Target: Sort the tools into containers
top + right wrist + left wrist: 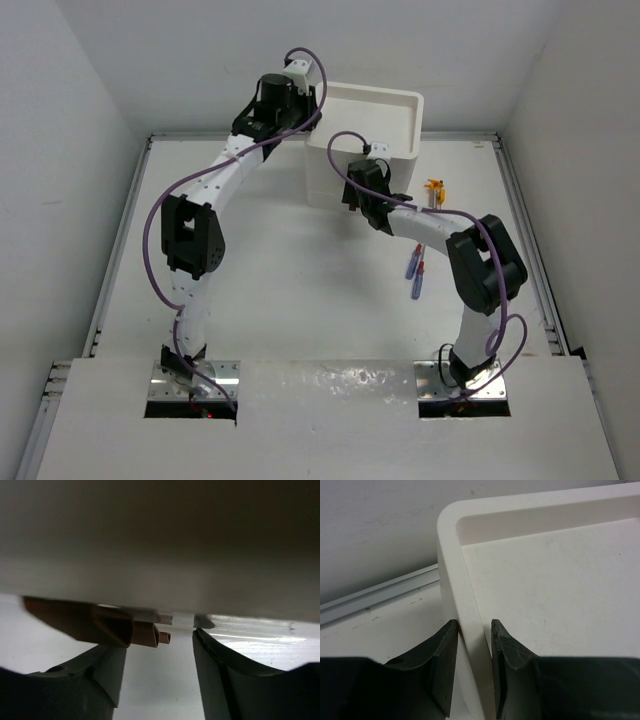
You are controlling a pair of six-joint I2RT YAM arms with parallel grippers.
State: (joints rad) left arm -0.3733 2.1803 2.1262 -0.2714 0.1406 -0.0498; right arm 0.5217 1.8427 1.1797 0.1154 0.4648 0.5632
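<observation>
The white drawer unit (390, 150) stands at the back of the table, its rimmed tray top (560, 590) bare. My left gripper (308, 108) is shut on the unit's left rim (465, 595), one finger on each side (472, 627). My right gripper (355, 200) is at the unit's front face. In the right wrist view it is open (160, 645), with the red-brown drawer handles (115, 627) just above its left finger. Two blue-purple screwdrivers with red tips (415, 270) lie on the table inside the bend of the right arm. The orange-yellow piece (435, 188) lies beside the unit. No green screwdrivers are in view.
White walls enclose the table (280, 290) on three sides, with metal rails (525, 220) along the side edges. The right arm's elbow (485, 265) sits close to the blue-purple screwdrivers. The left arm arches over the table's left half.
</observation>
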